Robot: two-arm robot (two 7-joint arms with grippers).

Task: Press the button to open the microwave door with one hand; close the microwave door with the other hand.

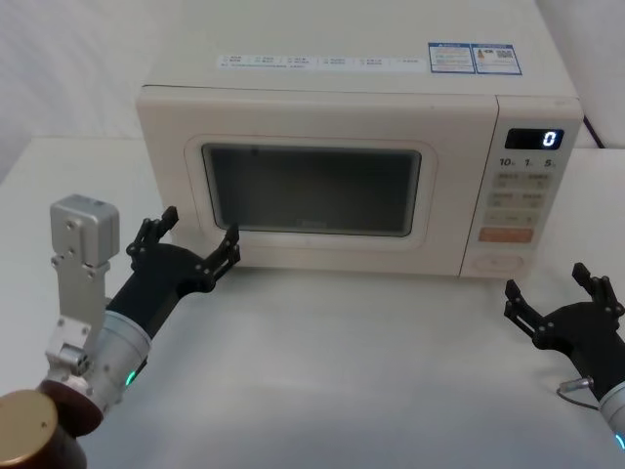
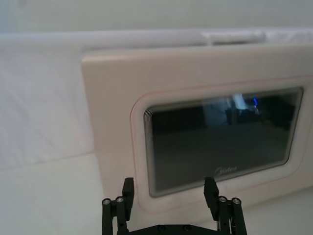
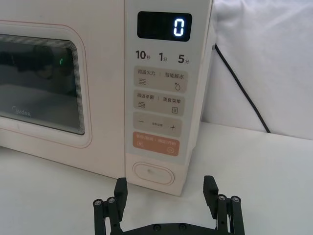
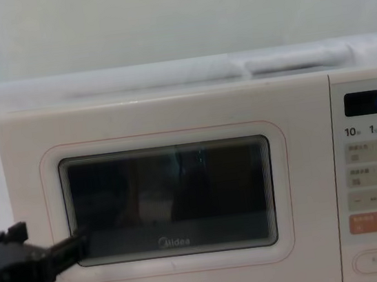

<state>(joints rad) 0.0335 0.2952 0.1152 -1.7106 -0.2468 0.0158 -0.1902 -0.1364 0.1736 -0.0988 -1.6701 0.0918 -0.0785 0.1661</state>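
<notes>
1. Head view shows the microwave [image 1: 332, 166] standing on the white counter [image 1: 342, 371], its door [image 1: 312, 181] fully closed and the display reading "0". The door has not yet been released.

2. The button [image 3: 153, 173] is the wide cream pill-shaped key at the foot of the control panel, directly below the orange key [image 3: 156, 143].

3. The right end effector [image 3: 166, 198] hovers low over the counter, just in front of the button and apart from it, fingers spread wide. It holds nothing.

4. The left end effector [image 1: 190, 244] sits near the lower left corner of the door, fingers also spread wide and empty. Whether a fingertip touches the door face cannot be told.

5. Risk: with the fingers spread, the gap between them could straddle the button, so neither fingertip would depress it. Narrowing the fingers or leading with one tip would likely be needed.

6. Risk: a press aimed slightly high would land on the orange key and could start a cycle instead of releasing the door.

7. Risk: the left end effector stands in the likely swing path of the door. If the door springs open, it may strike the fingers or be blocked.

8. Risk: a hard push could slide the microwave back on the smooth counter.
</notes>
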